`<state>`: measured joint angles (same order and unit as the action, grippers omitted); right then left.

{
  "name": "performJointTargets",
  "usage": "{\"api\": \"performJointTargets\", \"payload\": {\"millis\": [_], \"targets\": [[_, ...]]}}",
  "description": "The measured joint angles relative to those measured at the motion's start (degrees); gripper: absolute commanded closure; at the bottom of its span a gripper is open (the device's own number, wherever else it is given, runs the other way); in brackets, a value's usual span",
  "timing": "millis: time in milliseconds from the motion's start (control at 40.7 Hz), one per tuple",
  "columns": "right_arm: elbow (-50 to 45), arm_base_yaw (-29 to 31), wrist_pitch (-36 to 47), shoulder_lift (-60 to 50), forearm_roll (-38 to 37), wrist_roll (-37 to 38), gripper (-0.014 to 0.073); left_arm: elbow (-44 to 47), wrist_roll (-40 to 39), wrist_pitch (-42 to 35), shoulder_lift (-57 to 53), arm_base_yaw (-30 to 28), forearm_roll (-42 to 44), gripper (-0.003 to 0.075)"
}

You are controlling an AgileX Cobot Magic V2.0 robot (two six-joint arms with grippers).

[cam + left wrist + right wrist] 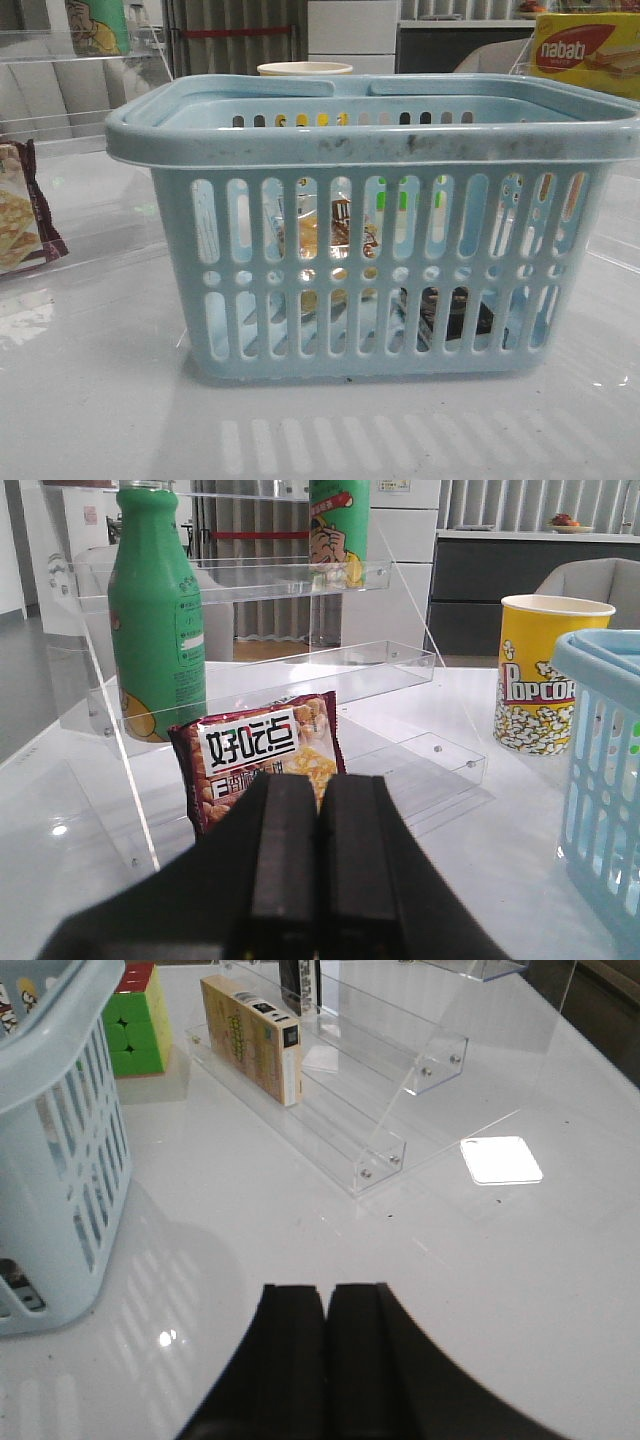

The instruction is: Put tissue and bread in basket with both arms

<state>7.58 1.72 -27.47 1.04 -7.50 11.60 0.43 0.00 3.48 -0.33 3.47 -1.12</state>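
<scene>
Bread [318, 243] and tissue [452, 312] inside the basket [370, 130].

The basket [380, 140] sat centred; inside it, bread [318, 240] lay at ten o'clock of the tissue [452, 312].

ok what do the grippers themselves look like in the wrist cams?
Both look alike: the left gripper and right gripper each have two matte black, flat-faced rectangular fingers, widening into a black body. No cables or markings show.
</scene>
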Motion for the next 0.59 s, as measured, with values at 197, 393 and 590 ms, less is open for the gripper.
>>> {"api": "performJointTargets", "payload": {"millis": [197, 393, 590], "targets": [[-6.94, 0.48, 12.19, -1.68, 0.09, 0.0, 0.0538, 0.0, 0.0, 0.0, 0.0, 0.0, 0.0, 0.0629], [-9.16, 0.48, 20.57, -1.67, 0.09, 0.0, 0.0538, 0.0, 0.0, 0.0, 0.0, 0.0, 0.0, 0.0629], [-9.2, 0.48, 21.35, -1.67, 0.09, 0.0, 0.0538, 0.0, 0.0, 0.0, 0.0, 0.0, 0.0, 0.0629]]}}
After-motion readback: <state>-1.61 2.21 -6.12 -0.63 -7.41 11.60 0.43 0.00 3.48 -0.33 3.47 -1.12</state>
